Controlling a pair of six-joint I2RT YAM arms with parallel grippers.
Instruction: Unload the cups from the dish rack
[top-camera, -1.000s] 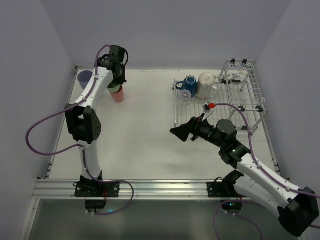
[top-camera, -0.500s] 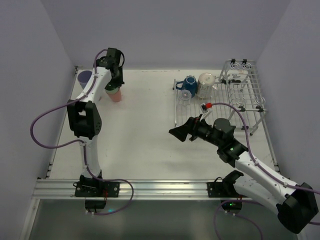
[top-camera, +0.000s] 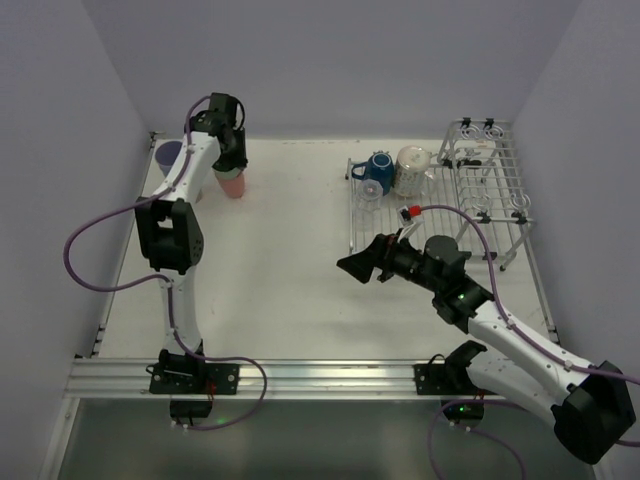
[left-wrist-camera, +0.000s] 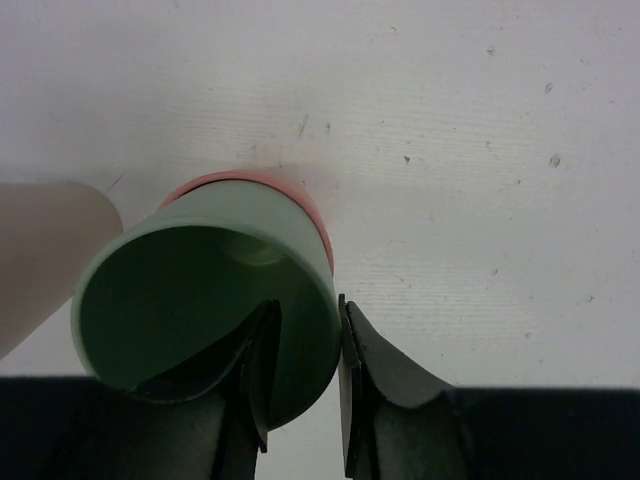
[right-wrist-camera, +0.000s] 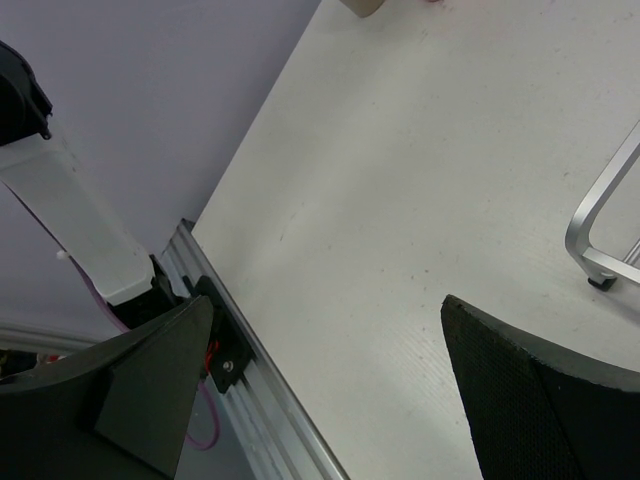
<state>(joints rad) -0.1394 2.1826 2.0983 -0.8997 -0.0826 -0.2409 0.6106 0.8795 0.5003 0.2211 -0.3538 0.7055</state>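
My left gripper (left-wrist-camera: 305, 330) is opening around the wall of a green cup (left-wrist-camera: 200, 300), one finger inside and one outside. The green cup sits nested in a salmon-pink cup (left-wrist-camera: 305, 205) that stands on the table at the far left (top-camera: 233, 184). The dish rack (top-camera: 490, 200) stands at the far right. A dark-blue mug (top-camera: 378, 167), a white speckled mug (top-camera: 411, 170) and a clear glass (top-camera: 368, 195) sit at its left end. My right gripper (top-camera: 360, 265) is open and empty over the table, left of the rack; its jaws stand wide apart in the right wrist view (right-wrist-camera: 330, 340).
A lavender cup (top-camera: 170, 153) stands in the far left corner. A beige cup (left-wrist-camera: 40, 250) is just left of the pink one. A rack leg (right-wrist-camera: 600, 230) shows at the right edge of the right wrist view. Walls close the sides and back.
My left gripper has moved down slightly with the green cup. My right gripper has edged a little left.
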